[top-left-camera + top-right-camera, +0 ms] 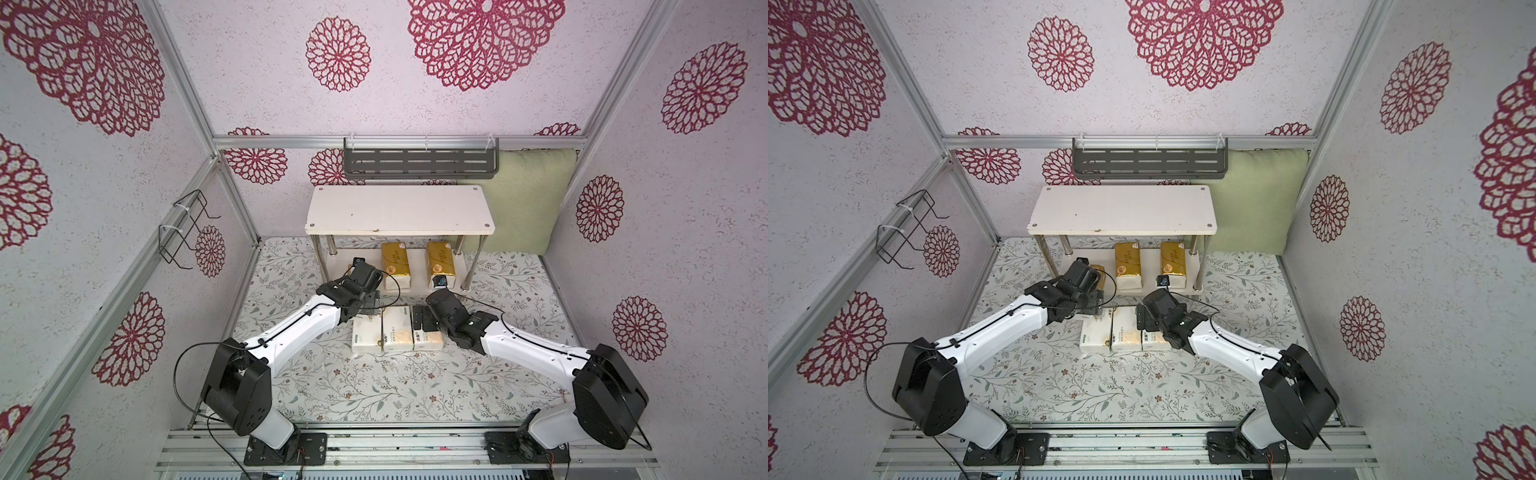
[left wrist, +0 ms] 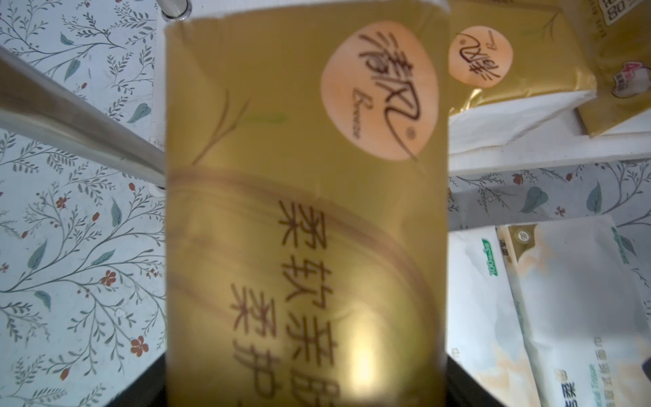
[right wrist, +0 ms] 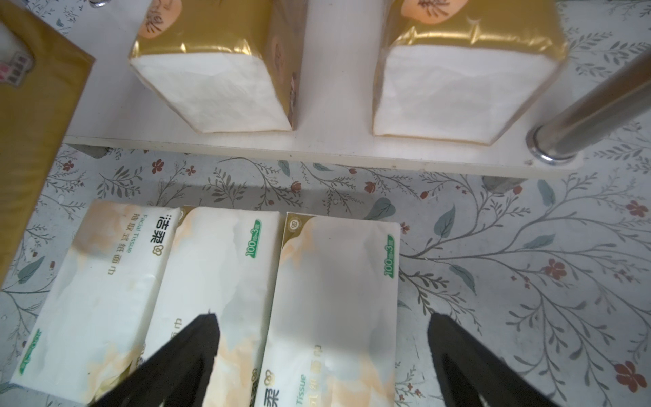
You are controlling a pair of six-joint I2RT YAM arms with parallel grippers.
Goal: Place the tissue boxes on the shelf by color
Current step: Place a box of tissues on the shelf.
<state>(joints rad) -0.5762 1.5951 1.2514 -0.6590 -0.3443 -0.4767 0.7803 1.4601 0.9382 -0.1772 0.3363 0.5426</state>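
The shelf [image 1: 399, 210] stands at the back of the table, and its top board is bare. Two gold tissue boxes [image 1: 395, 264] [image 1: 439, 262] lie on its lower tier. My left gripper [image 1: 1094, 297] is shut on a third gold tissue box [image 2: 306, 211], held at the left end of the lower tier beside a chrome leg [image 2: 88, 130]. Three white tissue boxes [image 3: 98, 282] [image 3: 218, 267] [image 3: 338, 282] lie side by side on the tablecloth in front of the shelf. My right gripper [image 3: 324, 319] is open over the rightmost white box, one finger on each side.
A dark grey slotted rack [image 1: 419, 162] hangs on the back wall above the shelf. A green cushion [image 1: 528, 199] leans in the back right corner. A black wire holder [image 1: 187, 228] hangs on the left wall. A chrome shelf leg [image 3: 581, 116] stands near the right gripper.
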